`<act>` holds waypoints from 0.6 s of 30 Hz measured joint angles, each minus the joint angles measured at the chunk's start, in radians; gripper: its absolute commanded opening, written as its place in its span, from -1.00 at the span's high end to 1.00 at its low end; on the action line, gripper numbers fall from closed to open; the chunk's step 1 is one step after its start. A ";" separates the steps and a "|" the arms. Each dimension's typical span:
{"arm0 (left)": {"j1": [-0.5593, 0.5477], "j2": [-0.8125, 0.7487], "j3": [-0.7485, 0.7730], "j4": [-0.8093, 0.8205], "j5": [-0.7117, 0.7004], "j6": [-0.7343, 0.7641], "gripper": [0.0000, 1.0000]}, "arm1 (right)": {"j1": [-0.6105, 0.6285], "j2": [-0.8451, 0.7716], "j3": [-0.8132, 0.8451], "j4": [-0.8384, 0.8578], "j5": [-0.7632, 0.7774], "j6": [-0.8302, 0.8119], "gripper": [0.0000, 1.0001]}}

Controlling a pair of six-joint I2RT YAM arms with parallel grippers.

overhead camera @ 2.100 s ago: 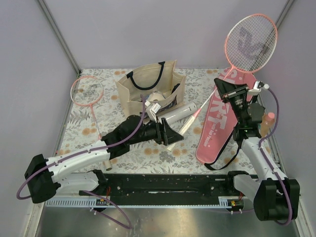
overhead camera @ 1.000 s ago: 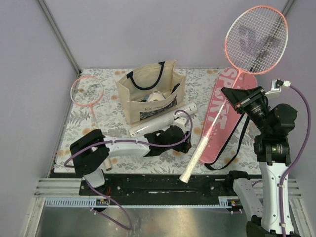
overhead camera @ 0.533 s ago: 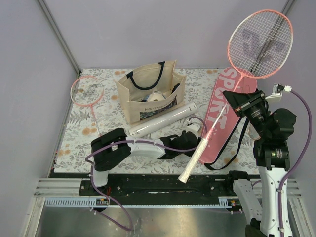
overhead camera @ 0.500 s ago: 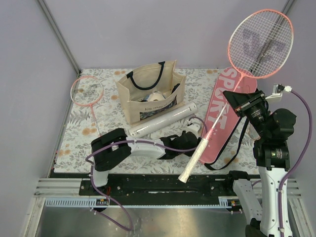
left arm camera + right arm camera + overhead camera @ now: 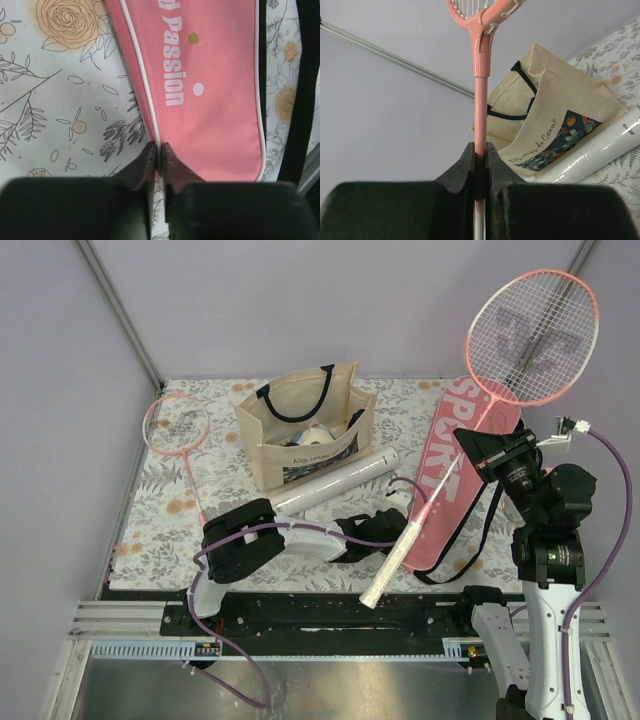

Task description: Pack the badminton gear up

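My right gripper (image 5: 478, 447) (image 5: 479, 150) is shut on the pink shaft of a racket (image 5: 532, 337) (image 5: 481, 65). It holds the racket tilted in the air, head up at the back right and white handle (image 5: 385, 570) down over the table's front. The pink "SPORT" cover (image 5: 450, 475) (image 5: 210, 100) lies flat beneath it, black strap (image 5: 304, 100) along its right side. My left gripper (image 5: 395, 530) (image 5: 158, 150) is shut on the white piped left edge of the cover, near its narrow end. A second racket (image 5: 175, 425) lies at the far left. The white tube (image 5: 330, 485) (image 5: 600, 150) lies in front of the bag.
A beige tote bag (image 5: 300, 420) (image 5: 555, 115) with black handles stands open at the back centre, with something white inside. The floral table cover (image 5: 170, 510) ends at the black rail in front. Grey walls close in on three sides.
My left arm swung right to the cover's edge and its jaws closed on the piping. My right arm lifted the racket a little higher and to the right.
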 measured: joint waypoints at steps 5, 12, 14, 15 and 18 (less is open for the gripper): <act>0.000 -0.006 -0.020 0.019 -0.010 -0.008 1.00 | 0.000 0.016 0.000 -0.007 0.012 -0.022 1.00; 0.005 -0.117 -0.174 0.056 -0.037 -0.012 1.00 | 0.000 0.069 0.013 -0.024 0.087 -0.082 1.00; 0.005 -0.138 -0.197 0.055 -0.047 -0.011 1.00 | 0.000 0.091 0.014 -0.021 0.105 -0.098 1.00; 0.005 -0.143 -0.201 0.051 -0.052 -0.011 1.00 | 0.000 0.102 0.014 -0.021 0.109 -0.103 1.00; 0.010 -0.153 -0.208 0.040 -0.070 -0.012 1.00 | 0.000 0.133 0.023 -0.023 0.113 -0.110 1.00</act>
